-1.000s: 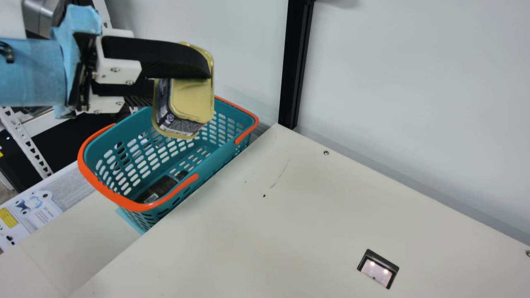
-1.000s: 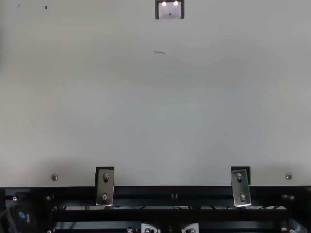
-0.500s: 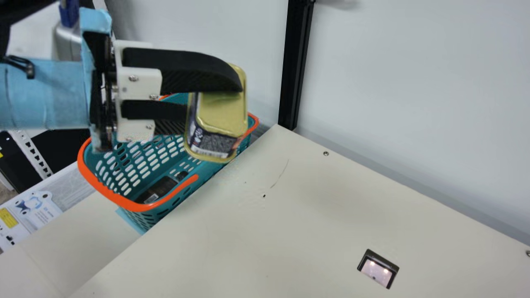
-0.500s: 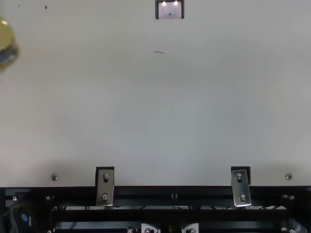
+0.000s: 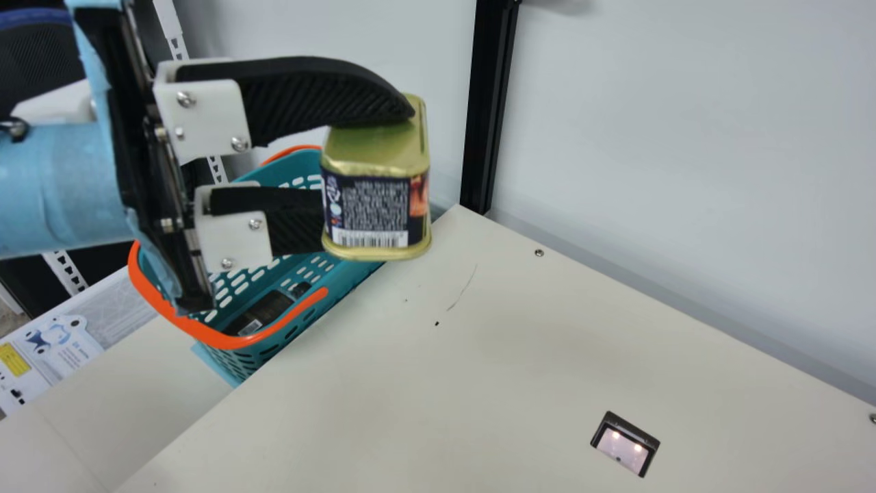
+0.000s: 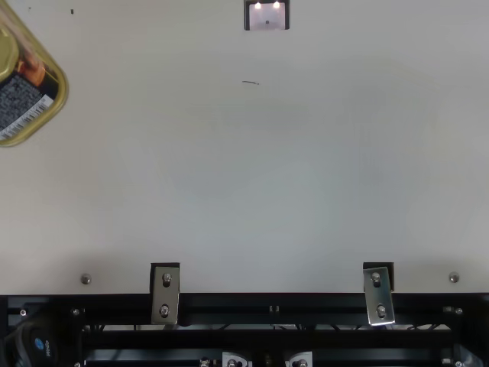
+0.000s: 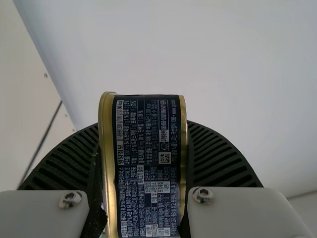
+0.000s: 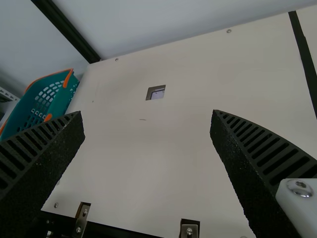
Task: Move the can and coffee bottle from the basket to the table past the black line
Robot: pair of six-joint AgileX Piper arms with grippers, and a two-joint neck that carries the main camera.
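My left gripper [image 5: 369, 161] is shut on the gold-rimmed can [image 5: 375, 205] in the main view, held up in front of the basket [image 5: 205, 333]. A dark bottle [image 5: 263, 311] lies on the basket's floor. At the top view's left edge appears the can [image 6: 27, 99]. In the left wrist view, the can [image 7: 146, 183] is squeezed between both fingers of the left gripper [image 7: 143, 131]. The right gripper [image 8: 147, 113] stands wide open in the right wrist view, nothing between its fingers. The black line [image 8: 304, 54] crosses the table at that view's right.
The basket [image 8: 64, 99] stands beyond the table's far left edge in the right wrist view. A black post [image 5: 487, 103] rises at the table's corner against the wall. A small framed square [image 5: 625, 444] is set into the cream table [image 5: 479, 383].
The left gripper has carried the can rightward from above the basket toward the table, and the can has turned so its label side shows. It has entered the top view at the left.
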